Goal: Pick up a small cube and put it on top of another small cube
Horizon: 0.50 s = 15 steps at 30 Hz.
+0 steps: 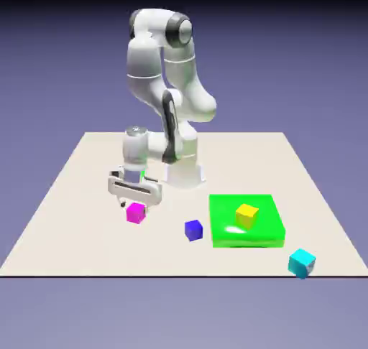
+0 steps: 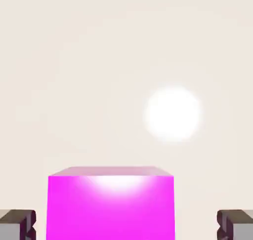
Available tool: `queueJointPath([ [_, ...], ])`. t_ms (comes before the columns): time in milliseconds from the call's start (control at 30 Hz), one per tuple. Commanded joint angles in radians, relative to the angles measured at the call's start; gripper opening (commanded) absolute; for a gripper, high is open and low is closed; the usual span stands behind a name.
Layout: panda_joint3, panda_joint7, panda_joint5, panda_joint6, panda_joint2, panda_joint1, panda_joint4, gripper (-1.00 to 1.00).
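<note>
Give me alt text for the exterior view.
A white robot arm reaches down with its open fingers just over a small magenta cube on a pale table. Toward the exterior view's right are a dark blue cube, a yellow cube on a green block, and a cyan cube at the table's near edge.

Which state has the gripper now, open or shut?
Open: the gripper's two fingertips stand wide apart, with a gap on both sides of the pink cube.

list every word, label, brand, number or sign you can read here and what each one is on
None can be read: the magenta cube, blue cube, yellow cube, cyan cube, green block and arm show no lettering or numbers in either view.
</note>
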Motion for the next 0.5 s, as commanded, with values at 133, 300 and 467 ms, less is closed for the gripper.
queueJointPath([
  [133, -0.058, -0.040, 0.047, -0.081, -0.109, 0.066, -0.028, -1.00],
  [300, -0.155, -0.107, 0.125, -0.216, -0.290, 0.177, -0.074, -1.00],
  [467, -0.197, -0.159, 0.176, -0.312, -0.375, 0.268, -0.065, -1.00],
])
